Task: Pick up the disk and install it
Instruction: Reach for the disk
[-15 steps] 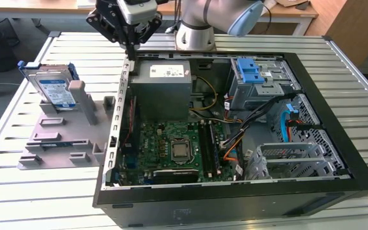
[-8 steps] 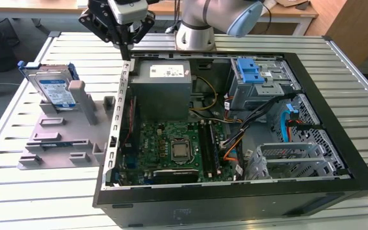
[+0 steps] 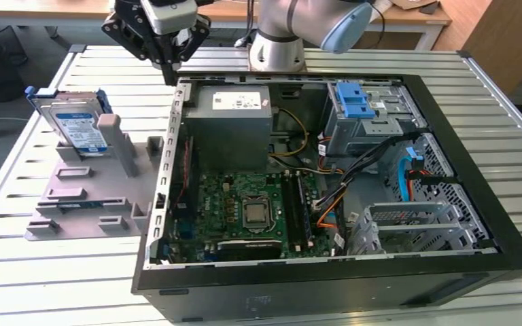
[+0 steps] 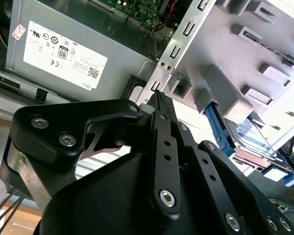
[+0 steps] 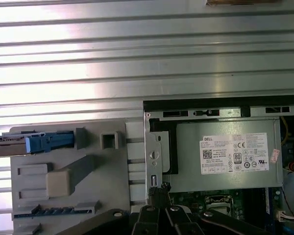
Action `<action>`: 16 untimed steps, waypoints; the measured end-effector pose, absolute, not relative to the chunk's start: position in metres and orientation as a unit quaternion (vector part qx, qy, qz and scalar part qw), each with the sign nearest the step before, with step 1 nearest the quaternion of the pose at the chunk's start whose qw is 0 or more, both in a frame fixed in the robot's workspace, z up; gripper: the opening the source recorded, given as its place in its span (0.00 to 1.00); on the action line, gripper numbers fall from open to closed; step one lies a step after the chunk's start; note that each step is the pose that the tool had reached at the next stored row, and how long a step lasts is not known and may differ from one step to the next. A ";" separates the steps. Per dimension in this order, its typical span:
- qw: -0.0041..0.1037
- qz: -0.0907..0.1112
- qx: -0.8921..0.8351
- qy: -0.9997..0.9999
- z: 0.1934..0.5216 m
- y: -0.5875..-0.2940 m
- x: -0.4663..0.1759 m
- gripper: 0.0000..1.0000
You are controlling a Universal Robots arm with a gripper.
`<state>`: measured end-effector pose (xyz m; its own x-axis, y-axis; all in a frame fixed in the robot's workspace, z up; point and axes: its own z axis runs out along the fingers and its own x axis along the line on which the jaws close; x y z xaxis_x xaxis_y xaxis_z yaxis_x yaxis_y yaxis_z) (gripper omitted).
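While flat silver disk (image 3: 78, 130) stands in grey plastic rack (image 3: 81, 204), black claw (image 3: 169, 76) hangs pinched together, empty.

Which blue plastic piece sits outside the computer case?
The carrier framing the disk, upright in the grey holder; the blue latch sits inside the case.
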<state>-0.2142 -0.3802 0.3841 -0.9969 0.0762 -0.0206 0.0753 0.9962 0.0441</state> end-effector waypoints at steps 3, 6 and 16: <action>0.011 0.022 0.038 0.999 0.384 -0.380 -0.218 0.11; 0.011 0.022 0.038 0.999 0.384 -0.380 -0.221 0.11; 0.011 0.022 0.038 0.999 0.383 -0.379 -0.231 0.11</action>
<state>-0.2307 -0.3791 0.3833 -0.9969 0.0762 -0.0205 0.0753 0.9962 0.0440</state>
